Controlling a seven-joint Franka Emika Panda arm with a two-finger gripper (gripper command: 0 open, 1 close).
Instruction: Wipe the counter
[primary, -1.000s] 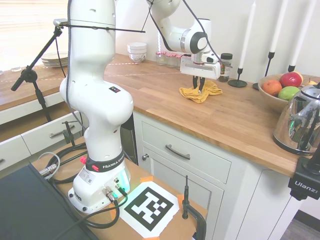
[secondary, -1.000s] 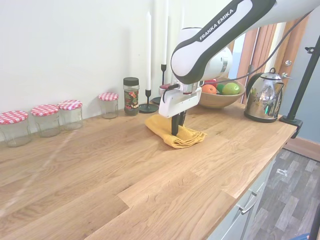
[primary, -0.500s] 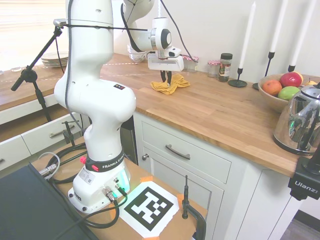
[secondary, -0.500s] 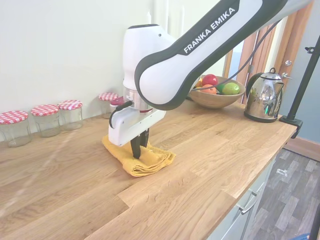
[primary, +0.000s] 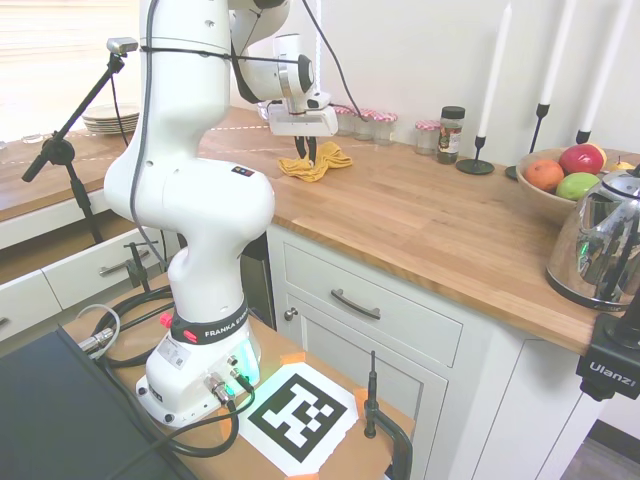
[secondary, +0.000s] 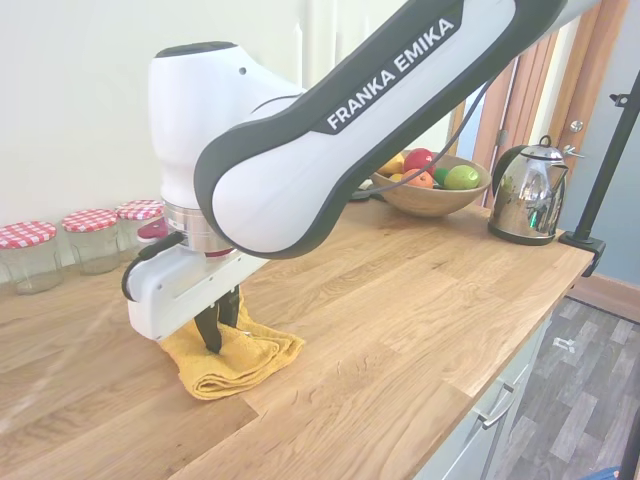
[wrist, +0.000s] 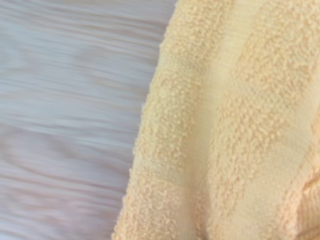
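Note:
The counter (primary: 440, 225) is a long warm-brown wooden top over white cabinets; the second exterior view shows the counter (secondary: 400, 320) from its other side. On it lies a crumpled yellow cloth (primary: 318, 160), also visible as the cloth (secondary: 240, 362) well back from the front edge. My gripper (primary: 306, 152) points straight down, shut on the cloth and pressing it onto the wood. From the other side, the gripper (secondary: 221, 332) has dark fingers sunk into the folds. The wrist view is filled by the cloth (wrist: 225, 125) beside blurred counter wood (wrist: 70, 100).
Jars with red-checked lids (secondary: 92, 240) line the wall behind the cloth. Further along stand a spice jar (primary: 451, 133), tall candles (primary: 478, 160), a fruit bowl (primary: 555, 190) and a metal kettle (primary: 605, 240). Plates (primary: 110, 120) sit at the far end.
The gripper has dragged the cloth along the counter, away from the fruit bowl and candles and toward the jars. The cloth stayed under the fingers throughout.

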